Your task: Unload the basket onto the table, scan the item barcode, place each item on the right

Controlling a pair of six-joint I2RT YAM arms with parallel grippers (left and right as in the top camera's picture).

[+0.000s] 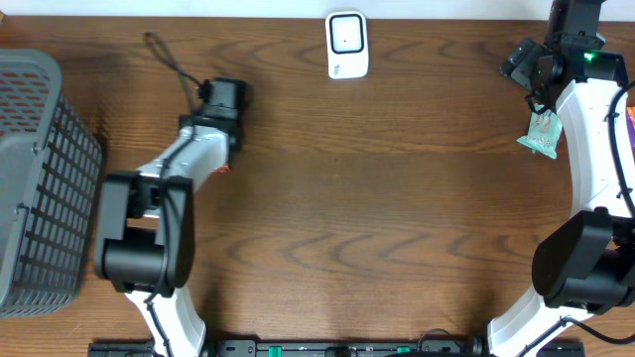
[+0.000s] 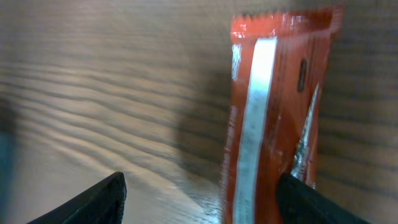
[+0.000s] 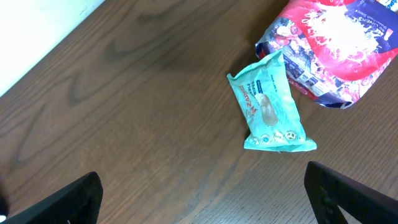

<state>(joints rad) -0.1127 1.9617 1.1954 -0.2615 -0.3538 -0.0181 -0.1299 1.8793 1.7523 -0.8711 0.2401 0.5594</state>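
- The left fingers [image 2: 99, 202] were spread wide and pinched nothing.
- The orange wrapper [image 2: 273, 112] lay flat on the tabletop [image 2: 112, 106] between them. It sat hard by one finger, with a broad bare gap to the other.
- Its long axis ran straight ahead, along the fingers' reach. Closing would therefore squeeze it across its narrow width, though the fingers looked to need centring on it first.
- From the scanner [image 1: 347, 45], the wrapper lay to the left and nearer the robot. The left arm was plainly the nearer one for carrying it there.
- I could not make out a barcode on the upward face, only a pale seam down its length.
- Further left of the scanner stood the basket [image 1: 60, 198].
- To the right of the scanner, the right fingers [image 3: 71, 202] stood fully spread and empty above the tabletop.
- Ahead of them a teal packet [image 3: 270, 106] lay slantwise, with one end against a red and blue bag [image 3: 329, 50].
- The scanner itself sat at the far edge, midway between the arms, with nothing in front of it.
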